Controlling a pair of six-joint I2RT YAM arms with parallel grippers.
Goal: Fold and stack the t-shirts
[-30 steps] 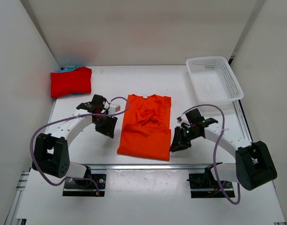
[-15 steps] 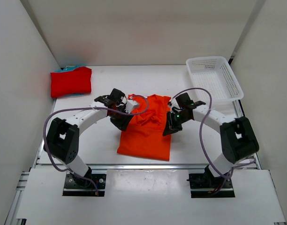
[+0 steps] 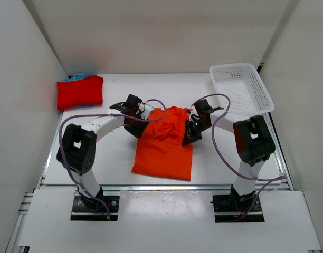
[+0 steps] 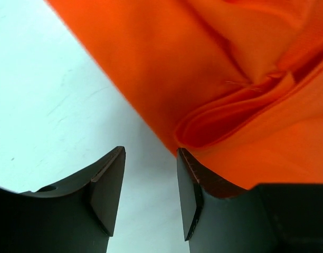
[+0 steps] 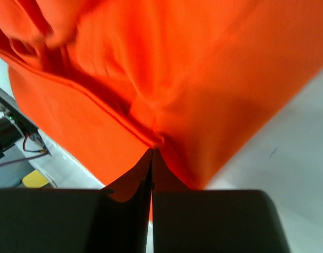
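The orange t-shirt [image 3: 164, 147] lies crumpled in the middle of the table, its top part bunched. My left gripper [image 3: 137, 128] is at the shirt's upper left edge. In the left wrist view the left gripper [image 4: 151, 153] is open with bare table between the jaws, and the orange shirt's edge [image 4: 214, 79] lies just beside the right finger. My right gripper [image 3: 187, 137] is at the shirt's right edge. In the right wrist view the right gripper [image 5: 152, 150] is shut and empty over a fold of the orange cloth [image 5: 167, 68]. The folded red t-shirt [image 3: 80, 92] sits at the back left on the teal-blue one [image 3: 77, 78], of which only an edge shows.
A white mesh basket [image 3: 256, 81] stands at the back right. White walls close the table [image 3: 108, 153] in on the left, right and back. Purple cables loop from both arms over the table.
Both grippers have moved from the shirt's lower sides up and inward to its upper edges. The shirt's top is still bunched as before.
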